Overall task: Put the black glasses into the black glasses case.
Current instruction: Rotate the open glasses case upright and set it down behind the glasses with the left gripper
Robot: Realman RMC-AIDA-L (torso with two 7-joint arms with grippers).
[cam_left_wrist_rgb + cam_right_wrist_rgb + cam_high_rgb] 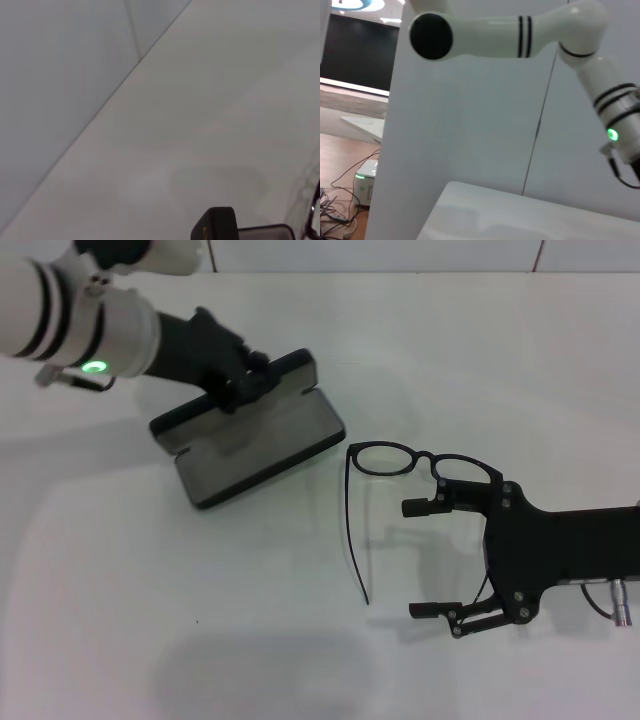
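The black glasses case (262,448) lies open on the white table, grey lining up, with its lid (235,400) raised at the back. My left gripper (243,382) is shut on the lid's far edge. A case corner with orange lettering shows in the left wrist view (215,227). The black glasses (418,461) lie on the table to the right of the case, one long temple arm (354,540) stretching toward me. My right gripper (425,558) is open, its upper finger (425,506) just beside the right lens. The other temple arm is hidden.
The white table (250,640) spreads wide in front. A white wall and panel seam stand behind it (135,45). The right wrist view shows my left arm (520,35) with its green light, and a room with cables on the floor beyond the table's side.
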